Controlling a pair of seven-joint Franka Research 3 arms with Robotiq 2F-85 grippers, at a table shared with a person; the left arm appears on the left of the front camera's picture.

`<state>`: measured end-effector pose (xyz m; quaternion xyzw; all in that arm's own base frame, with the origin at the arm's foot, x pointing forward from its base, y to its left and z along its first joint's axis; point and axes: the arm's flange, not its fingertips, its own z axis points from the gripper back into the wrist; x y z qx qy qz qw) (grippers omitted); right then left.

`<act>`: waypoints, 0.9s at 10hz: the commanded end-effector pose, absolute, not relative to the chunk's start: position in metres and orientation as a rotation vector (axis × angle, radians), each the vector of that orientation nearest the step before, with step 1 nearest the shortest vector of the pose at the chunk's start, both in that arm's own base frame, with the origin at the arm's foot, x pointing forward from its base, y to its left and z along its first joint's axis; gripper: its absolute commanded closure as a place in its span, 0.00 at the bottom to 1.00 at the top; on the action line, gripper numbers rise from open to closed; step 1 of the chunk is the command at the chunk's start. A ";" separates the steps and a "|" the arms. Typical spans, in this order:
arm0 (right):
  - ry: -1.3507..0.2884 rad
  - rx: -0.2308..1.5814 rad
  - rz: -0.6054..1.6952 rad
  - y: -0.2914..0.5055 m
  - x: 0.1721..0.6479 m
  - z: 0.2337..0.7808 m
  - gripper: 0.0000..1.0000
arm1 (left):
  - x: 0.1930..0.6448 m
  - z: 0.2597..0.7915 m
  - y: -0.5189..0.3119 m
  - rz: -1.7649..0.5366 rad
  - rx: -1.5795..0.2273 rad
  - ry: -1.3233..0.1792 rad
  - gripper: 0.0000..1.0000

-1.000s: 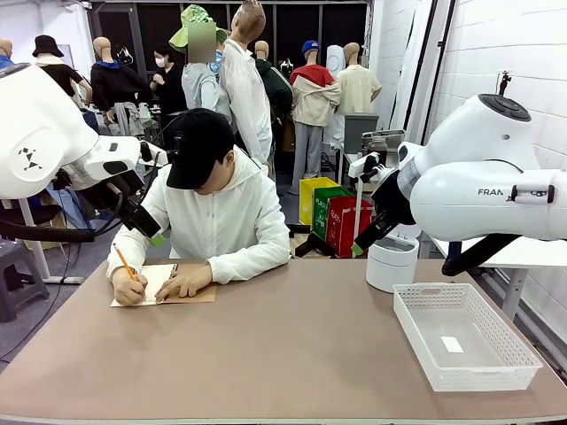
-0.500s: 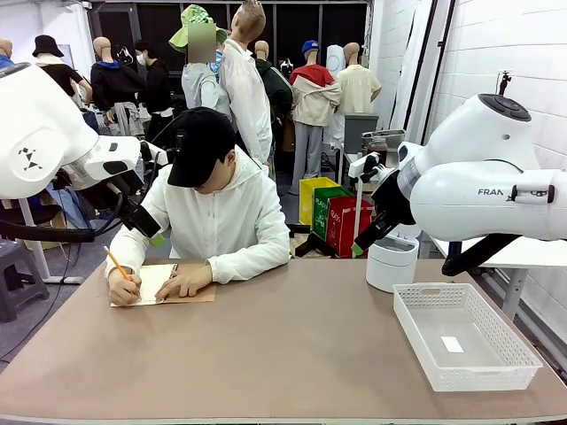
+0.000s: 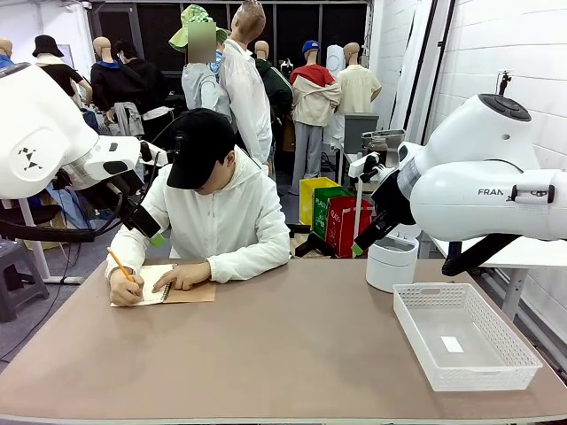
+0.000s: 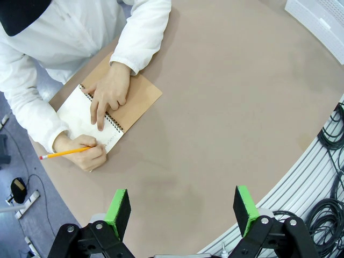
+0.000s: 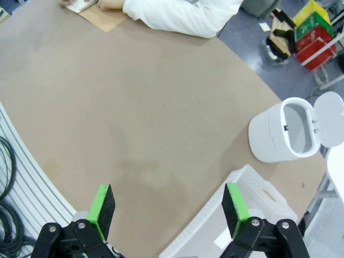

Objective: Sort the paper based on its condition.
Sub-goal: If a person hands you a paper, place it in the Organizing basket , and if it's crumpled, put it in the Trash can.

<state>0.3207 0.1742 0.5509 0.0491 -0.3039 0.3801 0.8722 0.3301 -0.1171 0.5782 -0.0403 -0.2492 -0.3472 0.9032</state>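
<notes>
A person (image 3: 221, 212) in a white hoodie and black cap sits at the far left of a brown table (image 3: 292, 345), bent over an open spiral notebook (image 4: 137, 97) with a brown cover. The paper (image 4: 80, 113) is a white page in that notebook, at the table's far left edge. One hand (image 4: 86, 153) holds a yellow pencil (image 4: 67, 153) to the page. The other hand (image 4: 110, 91) rests flat across the spiral binding.

The left gripper (image 4: 181, 207) hangs above the table's left side, its green-padded claw spread wide and empty. The right gripper (image 5: 167, 207) hangs above the right side, likewise spread and empty.

A white basket (image 3: 514, 354) sits at the near right. A round white bin (image 5: 279, 137), lid open, stands just beyond it.
</notes>
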 end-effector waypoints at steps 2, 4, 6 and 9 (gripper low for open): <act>-0.634 0.106 0.795 0.174 0.321 0.551 0.00 | 0.329 0.579 -0.117 -0.730 -0.100 -0.515 0.00; -0.634 0.106 0.795 0.174 0.321 0.551 0.00 | 0.329 0.579 -0.117 -0.730 -0.100 -0.515 0.00; -0.634 0.106 0.795 0.174 0.321 0.551 0.00 | 0.329 0.579 -0.117 -0.730 -0.100 -0.515 0.00; -0.634 0.106 0.795 0.174 0.321 0.551 0.00 | 0.329 0.579 -0.117 -0.730 -0.100 -0.515 0.00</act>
